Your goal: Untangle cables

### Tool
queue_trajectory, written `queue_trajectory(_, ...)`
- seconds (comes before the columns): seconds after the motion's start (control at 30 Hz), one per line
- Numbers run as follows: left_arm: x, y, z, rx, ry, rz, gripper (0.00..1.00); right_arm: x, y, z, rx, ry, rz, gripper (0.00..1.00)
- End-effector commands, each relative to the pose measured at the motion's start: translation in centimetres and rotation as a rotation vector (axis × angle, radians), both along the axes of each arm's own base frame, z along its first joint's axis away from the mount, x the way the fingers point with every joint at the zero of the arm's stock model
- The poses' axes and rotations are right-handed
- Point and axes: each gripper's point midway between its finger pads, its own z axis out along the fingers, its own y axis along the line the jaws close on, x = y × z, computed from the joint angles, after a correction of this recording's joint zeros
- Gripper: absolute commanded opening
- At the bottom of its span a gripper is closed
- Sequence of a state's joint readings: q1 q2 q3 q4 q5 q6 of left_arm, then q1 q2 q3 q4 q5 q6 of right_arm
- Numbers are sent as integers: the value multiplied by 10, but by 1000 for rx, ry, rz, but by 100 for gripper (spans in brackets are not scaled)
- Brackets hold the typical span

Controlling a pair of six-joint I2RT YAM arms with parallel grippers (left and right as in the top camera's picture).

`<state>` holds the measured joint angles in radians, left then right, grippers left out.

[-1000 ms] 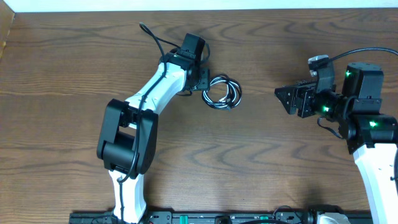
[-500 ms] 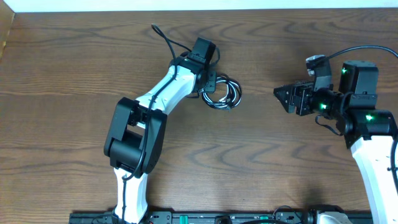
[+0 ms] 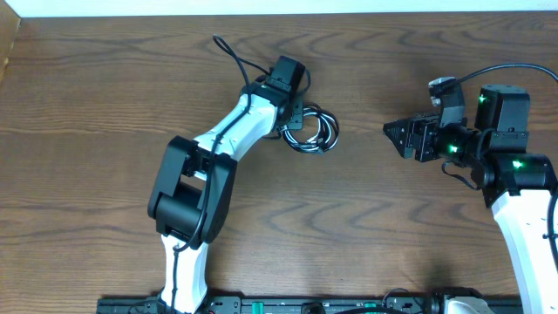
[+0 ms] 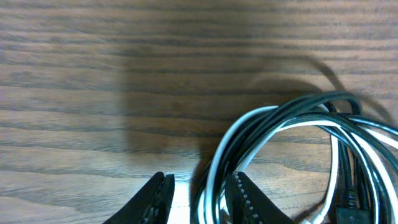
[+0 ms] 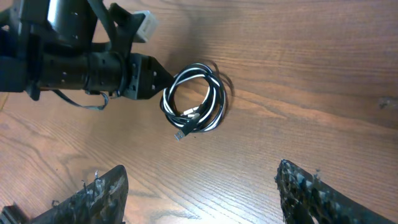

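Observation:
The cables (image 3: 312, 128), one black and one white, lie coiled together in a small ring on the wooden table. In the left wrist view the cables (image 4: 292, 118) loop to the right, and their near strands pass between my left gripper's (image 4: 199, 179) fingers. The right finger (image 4: 245, 199) touches the strands; a gap shows beside the left finger (image 4: 155, 199). From overhead, my left gripper (image 3: 296, 118) sits at the coil's left edge. My right gripper (image 3: 390, 131) hovers open well to the right of the coil. The right wrist view shows the cables (image 5: 194, 102) beyond my right gripper (image 5: 200, 169).
Bare wooden table (image 3: 366, 227) surrounds the coil. A small plug end (image 5: 179, 134) sticks out at the coil's near side in the right wrist view. The left arm's own black wire (image 3: 228, 52) arcs above its wrist.
The left arm has shifted right to the coil's edge, and its jaws have narrowed around the coil's near strands. The right arm has barely moved.

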<state>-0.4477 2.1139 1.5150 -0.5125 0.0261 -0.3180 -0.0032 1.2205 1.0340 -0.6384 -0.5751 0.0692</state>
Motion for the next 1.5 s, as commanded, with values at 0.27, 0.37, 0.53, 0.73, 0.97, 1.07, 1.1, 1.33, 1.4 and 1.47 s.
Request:
queue_trajectory(0.27,-13,0,-35,35,73,21,8,4,2,9,2,-20,1,71)
queue_trajectory(0.37,-17,2,-37,25,95,75,7,4,2,9,2,-19,1,70)
queue_trajectory(0.53,-11,-4,0,-21,43,71,7,10,2,15,18,-47,-14,67)
queue_trajectory(0.73,-10,-45,102,-302,-93,-45,7,25,2,33,86,-93,-74,64)
queue_trajectory(0.97,-49,-75,184,-536,-131,-268,8,31,4,34,131,-79,-95,60)
queue_trajectory(1.07,-56,-74,187,-551,-107,-276,7,33,11,30,163,-65,-54,61)
queue_trajectory(1.1,-58,-73,187,-555,-94,-275,8,33,16,29,185,-57,-27,61)
queue_trajectory(1.33,-53,-53,184,-574,-58,-241,7,35,46,1,264,49,94,61)
queue_trajectory(1.4,-48,-43,185,-587,-58,-221,7,38,57,-11,288,86,128,59)
queue_trajectory(1.47,-46,-38,186,-601,-53,-212,7,40,67,-22,293,118,140,57)
